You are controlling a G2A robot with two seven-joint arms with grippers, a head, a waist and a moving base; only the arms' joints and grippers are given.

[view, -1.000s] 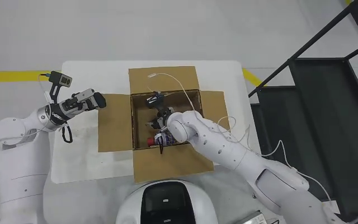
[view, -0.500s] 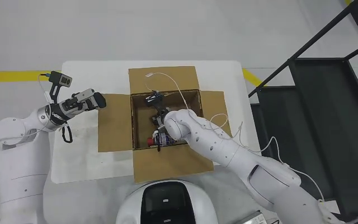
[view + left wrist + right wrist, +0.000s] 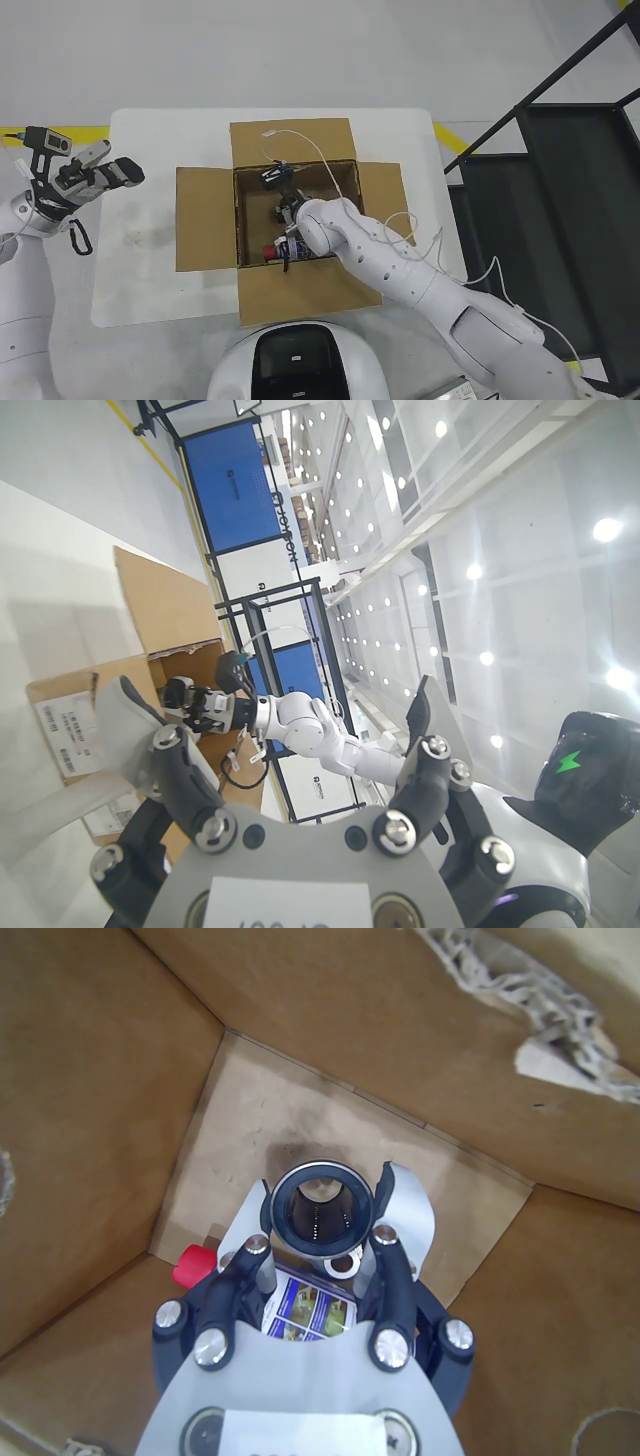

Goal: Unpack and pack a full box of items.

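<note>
- Top view: cardboard box (image 3: 205, 220) sits mid-counter (image 3: 150, 290) with all four flaps folded out flat.
- Right hand (image 3: 286, 232) is down inside the box, toward its near wall. A red-capped container (image 3: 268, 250) lies on the box floor just beside the hand's tip.
- Left hand (image 3: 100, 175) hangs off the counter's edge, well apart from the box and on the far side of it from the right hand.
- Left wrist view: left hand (image 3: 272, 710) is spread wide, fingers (image 3: 120, 705) far apart, nothing between them.
- Beyond the left hand lies the box (image 3: 165, 605) with the right hand (image 3: 187, 705) dipped into it (seen far off).
- Right wrist view: right hand (image 3: 322, 1195) is closed around a metal cylinder (image 3: 322, 1213), one finger pressed to each side.
- The cylinder is hollow with a dark ring at its end, and that open end points back toward the wrist.
- Brown box (image 3: 100, 1078) walls stand on every side of the hand. Bare floor lies ahead of the fingertips.
- The red-capped container (image 3: 192, 1267) lies on its side beneath the hand, printed label up, cap poking out beside one finger (cannot tell whether the cylinder touches it).
</note>
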